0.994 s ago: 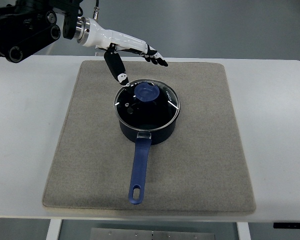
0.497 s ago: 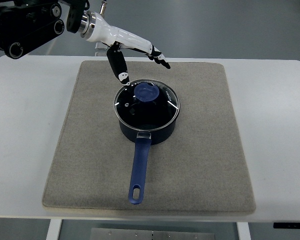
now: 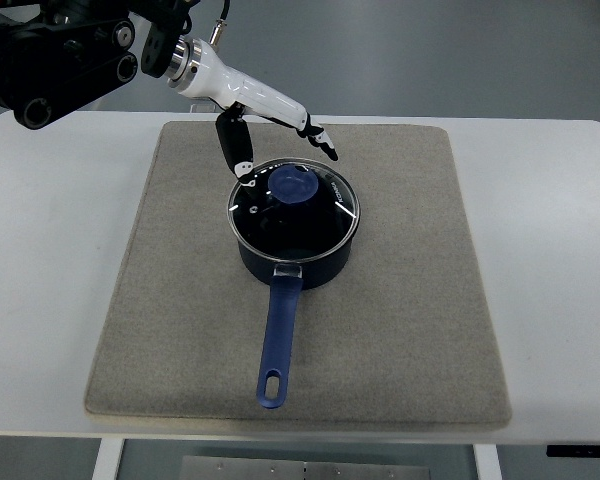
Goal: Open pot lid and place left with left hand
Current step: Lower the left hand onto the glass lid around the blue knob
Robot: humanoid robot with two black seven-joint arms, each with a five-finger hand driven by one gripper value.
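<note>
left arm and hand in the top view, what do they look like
The left arm is bulky black machinery with round joint housings and bolts, ending in a silver metal wrist ring. A thin dark cable rises near the wrist. The left hand has a glossy white shell, with black fingers and a black thumb that carries white tip markings. The right arm is not in view.
</note>
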